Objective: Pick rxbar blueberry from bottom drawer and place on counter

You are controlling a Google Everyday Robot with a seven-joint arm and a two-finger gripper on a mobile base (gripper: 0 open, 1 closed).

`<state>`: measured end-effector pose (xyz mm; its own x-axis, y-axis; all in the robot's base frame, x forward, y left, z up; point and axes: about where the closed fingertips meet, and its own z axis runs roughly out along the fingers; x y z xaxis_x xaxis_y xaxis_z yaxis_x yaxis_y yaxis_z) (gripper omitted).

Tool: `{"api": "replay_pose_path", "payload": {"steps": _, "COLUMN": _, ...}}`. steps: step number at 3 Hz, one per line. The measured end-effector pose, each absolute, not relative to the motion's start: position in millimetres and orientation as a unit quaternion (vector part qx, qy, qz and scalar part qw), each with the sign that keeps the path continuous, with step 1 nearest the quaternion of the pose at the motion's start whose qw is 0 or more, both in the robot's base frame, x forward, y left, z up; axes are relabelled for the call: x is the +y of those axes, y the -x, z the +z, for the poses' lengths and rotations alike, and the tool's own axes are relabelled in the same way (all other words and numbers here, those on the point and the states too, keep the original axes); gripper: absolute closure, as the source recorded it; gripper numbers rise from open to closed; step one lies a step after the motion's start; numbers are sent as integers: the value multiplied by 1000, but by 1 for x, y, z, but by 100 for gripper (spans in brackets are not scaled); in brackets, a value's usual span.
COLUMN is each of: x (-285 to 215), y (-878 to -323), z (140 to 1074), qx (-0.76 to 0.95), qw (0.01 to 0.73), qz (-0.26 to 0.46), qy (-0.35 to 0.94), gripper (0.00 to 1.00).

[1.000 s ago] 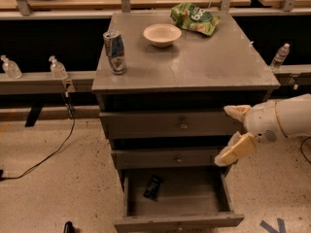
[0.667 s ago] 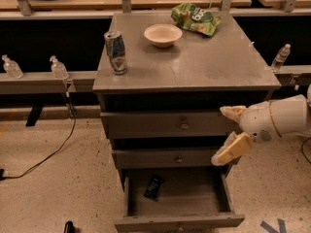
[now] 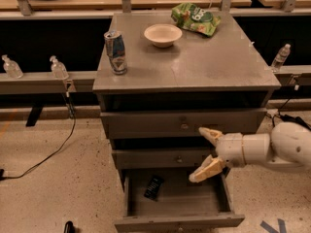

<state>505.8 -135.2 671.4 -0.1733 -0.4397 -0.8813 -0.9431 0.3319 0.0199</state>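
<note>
End effector (image 3: pixel 206 151): I am seeing it hanging in front of the cabinet's right side, level with the middle drawer and above the right half of the bottom drawer (image 3: pixel 180 222). Its two fingers are standing wide apart, holding nothing.
Bar (image 3: pixel 154 187): it is lying flat on the bottom drawer's floor, left of centre, apart from the end effector.
Bottom drawer: it is standing pulled out.
Table (image 3: pixel 209 62): it is carrying a can (image 3: pixel 116 52) front left, a bowl (image 3: pixel 163 35) behind it, and a chip bag (image 3: pixel 195 18) at the back.
</note>
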Motion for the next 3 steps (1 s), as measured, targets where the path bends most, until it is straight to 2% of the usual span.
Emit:
{"api": "replay_pose_path", "payload": {"steps": 2, "x": -91, "y": -506, "z": 540, "qx": 720, "qw": 394, "qz": 244, "qy": 516, "gripper": 0}}
{"api": "replay_pose_path", "payload": {"steps": 3, "x": -84, "y": -522, "z": 488, "qx": 747, "qw": 369, "qz": 251, "qy": 493, "gripper": 0}}
